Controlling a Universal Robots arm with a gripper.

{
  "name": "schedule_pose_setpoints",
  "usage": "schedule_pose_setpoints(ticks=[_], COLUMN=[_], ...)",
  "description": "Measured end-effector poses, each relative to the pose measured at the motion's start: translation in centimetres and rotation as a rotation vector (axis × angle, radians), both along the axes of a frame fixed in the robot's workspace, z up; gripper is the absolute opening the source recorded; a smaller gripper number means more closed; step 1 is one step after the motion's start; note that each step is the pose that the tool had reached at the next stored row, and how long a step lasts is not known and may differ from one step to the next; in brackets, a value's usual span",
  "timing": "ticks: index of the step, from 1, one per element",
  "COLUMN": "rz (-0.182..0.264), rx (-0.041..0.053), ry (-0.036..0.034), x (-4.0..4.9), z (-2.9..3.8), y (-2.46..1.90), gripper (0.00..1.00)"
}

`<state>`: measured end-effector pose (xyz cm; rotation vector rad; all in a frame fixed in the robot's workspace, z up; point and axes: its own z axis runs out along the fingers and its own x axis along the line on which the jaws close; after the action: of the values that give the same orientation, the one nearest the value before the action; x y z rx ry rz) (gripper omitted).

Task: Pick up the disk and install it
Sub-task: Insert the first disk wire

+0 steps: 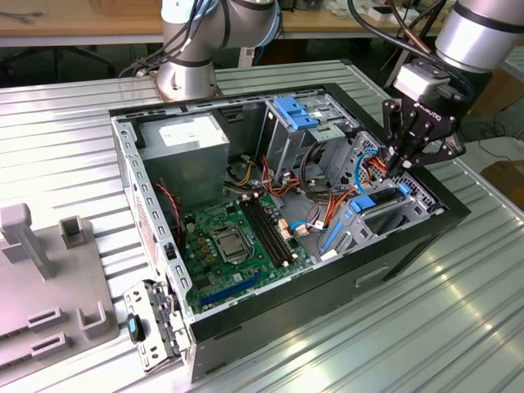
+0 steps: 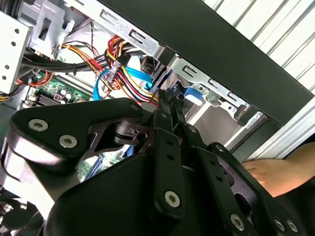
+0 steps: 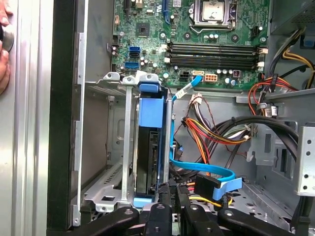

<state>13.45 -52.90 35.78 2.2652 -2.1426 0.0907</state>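
My gripper [image 1: 399, 160] hangs inside the open case [image 1: 246, 315], at the corner on the exterior view's right, with my fingers drawn together. In the first wrist view they meet right at the near end of the disk [image 3: 149, 147]. Whether they pinch its blue rail or only press against it I cannot tell, because my own linkage hides the contact.

The disk stands on edge in the bay [image 3: 110, 196]. Its dark metal body sits between bright blue rails, and a grey metal wall runs along each side. It looks largely seated, with its far blue end level with the bay's far edge, near the motherboard [image 3: 216, 34]. In the exterior view the blue rails [image 1: 372, 201] show just below my fingertips.

I judge the disk stiff and fairly heavy for its size. The metal faces would be slick, and the electronics would not like a knock. The plastic rails are the sensible place to hold or push, at the end facing me, since the cage walls cover the long sides. A blue data cable [image 3: 206, 169] and a bundle of coloured wires [image 3: 206, 130] lie just beside the bay, close enough to snag. A hand [image 3: 4, 54] rests on the desk outside the case.
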Motion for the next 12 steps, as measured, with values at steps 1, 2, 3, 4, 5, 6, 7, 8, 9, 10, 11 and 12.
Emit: schedule_pose_setpoints(ticks=[1, 2, 3, 4, 5, 6, 7, 8, 9, 10, 11, 12], rz=[0.0, 0.0, -0.001, -0.001, -0.001, -0.001, -0.001, -0.001, -0.011, -0.023, -0.024, -0.024], rx=[0.0001, 0.0002, 0.0002, 0.0003, 0.0011, 0.0011, 0.0013, 0.0012, 0.0011, 0.001, 0.001, 0.0013], ry=[0.0, 0.0, -0.0001, -0.0001, 0.0, -0.0001, 0.0, -0.0002, -0.0004, -0.0004, -0.0004, -0.0004], x=[-0.01, -0.02, -0.02, -0.03, -0.07, -0.21, -0.38, -0.42, -0.42, -0.43, -0.51, -0.58], z=[-0.01, -0.01, 0.0, 0.0, -0.02, -0.04, -0.07, -0.11, -0.23, -0.3, -0.31, -0.34], y=[-0.16, -0.25, -0.36, -0.52, -0.84, -1.07, -1.13, -1.15, -1.16, -1.16, -1.18, -1.22], gripper=[0.16, 0.16, 0.16, 0.16, 0.16, 0.16, 0.16, 0.16, 0.16, 0.16, 0.16, 0.16])
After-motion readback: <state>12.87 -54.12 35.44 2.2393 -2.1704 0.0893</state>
